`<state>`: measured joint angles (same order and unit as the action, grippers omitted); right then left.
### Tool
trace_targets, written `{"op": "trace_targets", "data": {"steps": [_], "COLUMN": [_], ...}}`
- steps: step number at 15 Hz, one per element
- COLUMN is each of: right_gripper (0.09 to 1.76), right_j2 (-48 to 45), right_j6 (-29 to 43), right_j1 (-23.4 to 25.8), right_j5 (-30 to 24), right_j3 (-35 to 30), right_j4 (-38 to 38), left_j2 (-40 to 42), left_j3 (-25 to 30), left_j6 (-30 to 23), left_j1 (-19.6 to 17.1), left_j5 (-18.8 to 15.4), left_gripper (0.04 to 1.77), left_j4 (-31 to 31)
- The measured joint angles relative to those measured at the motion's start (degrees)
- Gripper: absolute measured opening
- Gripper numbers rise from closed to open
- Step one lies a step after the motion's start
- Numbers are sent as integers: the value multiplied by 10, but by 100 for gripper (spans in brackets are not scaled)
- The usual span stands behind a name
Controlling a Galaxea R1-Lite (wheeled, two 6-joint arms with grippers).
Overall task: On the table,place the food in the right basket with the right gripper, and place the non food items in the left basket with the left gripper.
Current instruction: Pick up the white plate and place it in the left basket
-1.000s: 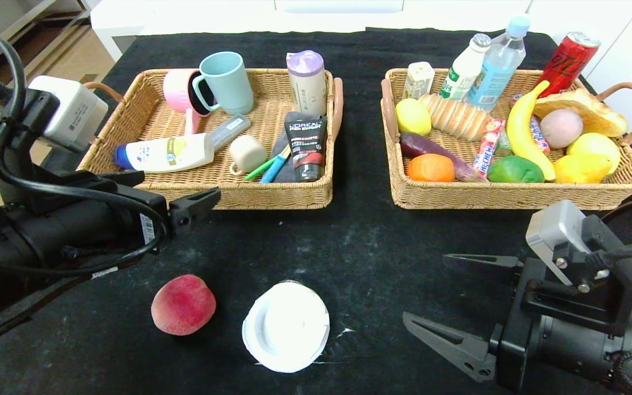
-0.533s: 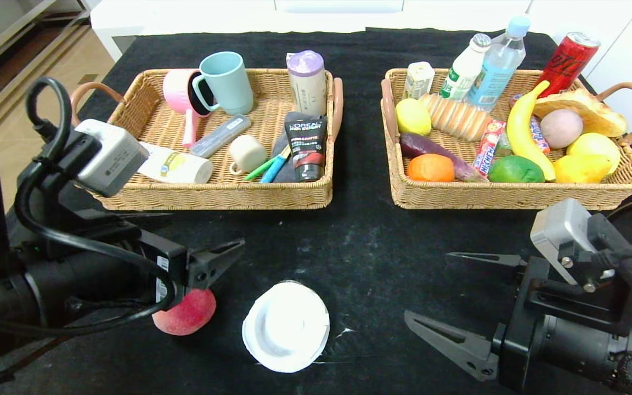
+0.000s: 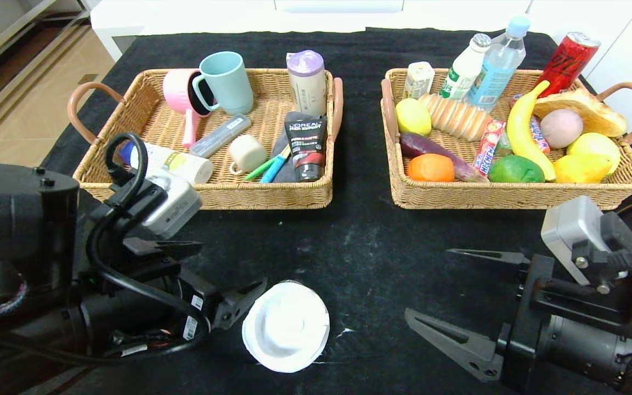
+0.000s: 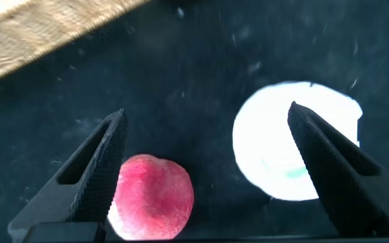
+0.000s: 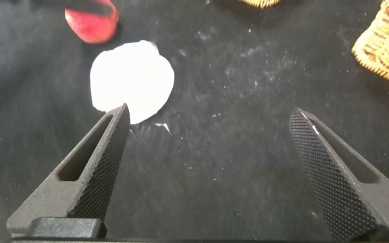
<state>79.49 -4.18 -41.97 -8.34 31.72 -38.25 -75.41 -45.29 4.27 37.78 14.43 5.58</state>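
The white dish [image 3: 286, 326] lies on the black table [image 3: 360, 247] near its front edge. My left gripper [image 3: 228, 269] hangs open low over the table, one fingertip just left of the dish. In the left wrist view the gripper [image 4: 206, 111] straddles the peach [image 4: 152, 197] and part of the dish [image 4: 292, 142], touching neither. The left arm hides the peach from the head view. My right gripper [image 3: 427, 284] stands open and empty right of the dish [image 5: 132, 79]. The white bottle [image 3: 176, 162] lies in the left basket [image 3: 206, 195]. Eggplant [image 3: 431, 151], orange [image 3: 430, 168] and Hi-Chew stick [image 3: 489, 144] lie in the right basket [image 3: 513, 195].
The left basket also holds mugs [image 3: 227, 82], tubes and a toothbrush. Fruit, bread [image 3: 582, 109], bottles and a red can [image 3: 571, 60] fill the right basket. A strip of black cloth separates the two baskets.
My left arm has swung from the left basket's front down and toward the dish, covering the peach in the head view. The right arm has barely moved.
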Motion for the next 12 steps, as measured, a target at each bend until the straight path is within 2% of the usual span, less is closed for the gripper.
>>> {"op": "trace_targets", "data": {"steps": [5,7,10,12], "right_gripper": [171,171,171,171], "right_j2": [-23,-38,-52,-58], "right_j6": [-2,-2,-2,-2], "right_j1": [0,2,2,2], "right_j5": [0,-1,-1,-1], "right_j3": [1,3,3,3], "right_j4": [-1,1,1,1], "left_j2": [-9,-17,-33,-41], "left_j3": [-16,-40,-81,-111], "left_j6": [26,41,53,59], "left_j1": [4,4,4,6], "left_j5": [-9,-11,-47,-50], "left_gripper": [171,171,171,172], "left_j4": [-17,-68,-137,-187]}}
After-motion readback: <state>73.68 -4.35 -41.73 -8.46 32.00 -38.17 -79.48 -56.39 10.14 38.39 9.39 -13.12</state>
